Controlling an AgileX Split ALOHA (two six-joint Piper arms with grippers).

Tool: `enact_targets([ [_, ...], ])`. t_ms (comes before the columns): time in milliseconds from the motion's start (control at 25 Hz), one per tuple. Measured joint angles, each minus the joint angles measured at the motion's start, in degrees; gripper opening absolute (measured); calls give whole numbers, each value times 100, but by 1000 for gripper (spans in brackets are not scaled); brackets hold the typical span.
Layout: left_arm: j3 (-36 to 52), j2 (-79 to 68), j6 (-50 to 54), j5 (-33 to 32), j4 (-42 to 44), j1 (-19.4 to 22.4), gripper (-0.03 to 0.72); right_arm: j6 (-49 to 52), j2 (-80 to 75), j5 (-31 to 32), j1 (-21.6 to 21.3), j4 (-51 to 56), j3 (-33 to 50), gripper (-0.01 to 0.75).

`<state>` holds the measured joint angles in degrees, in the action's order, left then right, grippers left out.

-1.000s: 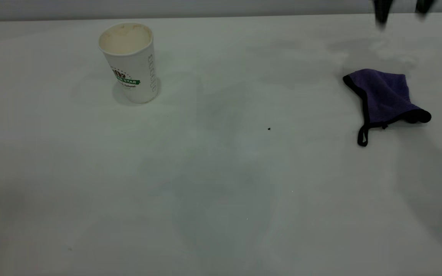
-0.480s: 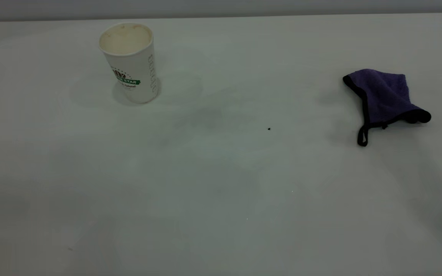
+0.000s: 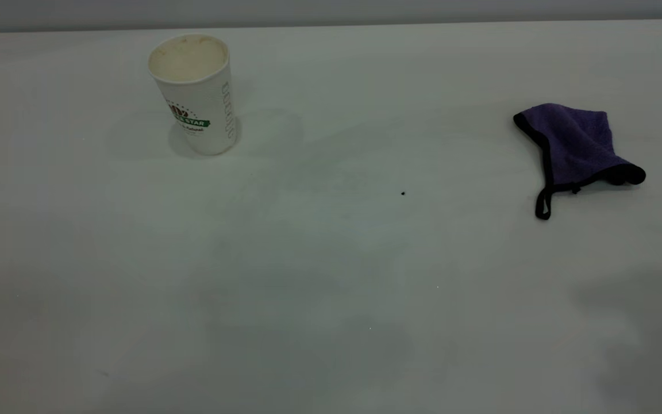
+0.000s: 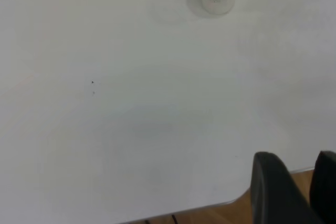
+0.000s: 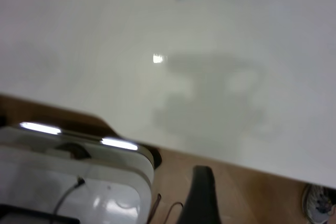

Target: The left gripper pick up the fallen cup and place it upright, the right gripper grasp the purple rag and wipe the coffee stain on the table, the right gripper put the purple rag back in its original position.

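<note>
Pulling the right gripper (image 5: 202, 187) out of the exterior view, grip impossible to tell, and holding the left gripper (image 4: 308, 163) slightly parted off the table (image 3: 331, 259) edge, leaving the cup (image 3: 193, 98) upright far-left, the purple rag (image 3: 575, 146) heaped right, no coffee stain showing, probably only parking next.

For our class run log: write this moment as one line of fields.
cup: upright, table's left | purple rag: crumpled, right side, released | coffee stain: none visible | left gripper: off table edge | right gripper: out of view
</note>
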<state>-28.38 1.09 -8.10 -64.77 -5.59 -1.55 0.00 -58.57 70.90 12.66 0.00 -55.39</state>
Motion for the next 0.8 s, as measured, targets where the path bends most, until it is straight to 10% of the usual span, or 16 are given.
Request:
enact_targets([
  [800,0,0,0,0,0,0,240,-146,5095,-446,-1001,71,2822,656],
])
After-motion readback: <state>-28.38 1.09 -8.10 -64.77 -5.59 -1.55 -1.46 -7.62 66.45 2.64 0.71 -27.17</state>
